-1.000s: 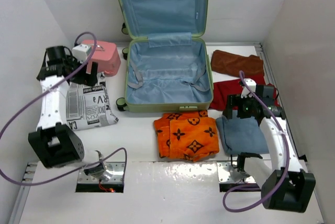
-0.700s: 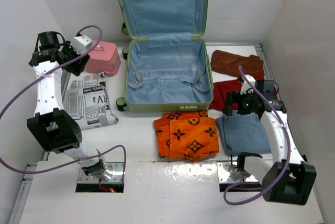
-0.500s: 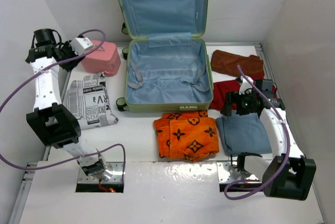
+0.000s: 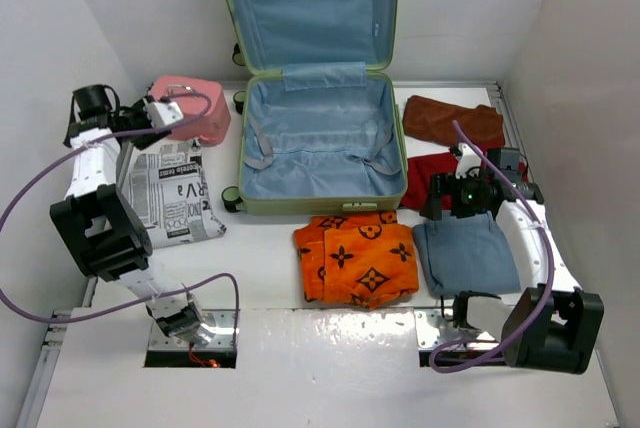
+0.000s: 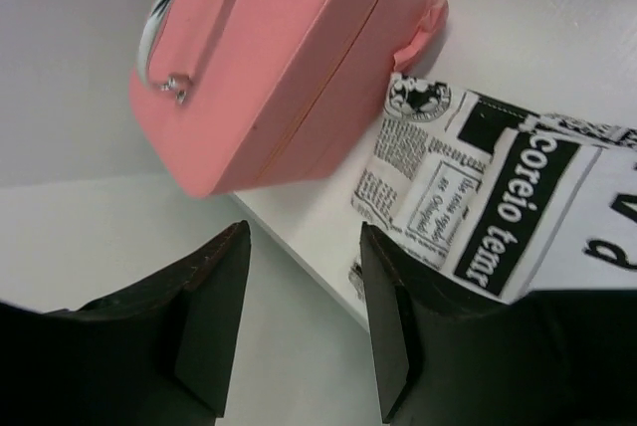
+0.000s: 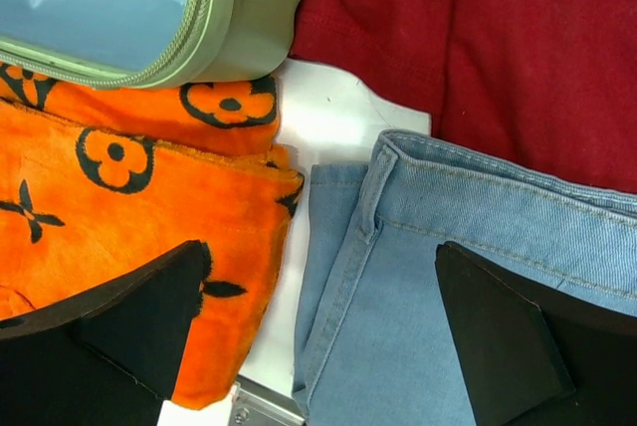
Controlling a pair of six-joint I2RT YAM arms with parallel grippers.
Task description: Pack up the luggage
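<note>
1. So far nothing is packed, by the look of it: the large light-green hard-shell luggage shows only bare light-blue lining, and the items lie around it on the white table.
2. The left gripper hangs at the table's left edge with its jaws partway apart and nothing between them, just short of the small pink case with a metal handle and the newspaper-print fabric pouch.
3. The right gripper is spread wide and empty above the gap between the folded orange monogram-print cloth and the folded blue denim, with the dark red cloth beyond.
4. The step in hand looks like reaching for a first item. Next, a gripper should drop onto a fold edge, pinch it, and lift it clear of the near rim.
5. The luggage sits mid-table towards the back. Its base lies flat and opens upward, and its lid stands against the rear wall. Its long axis runs left to right, with the wheels towards the left arm.
</note>
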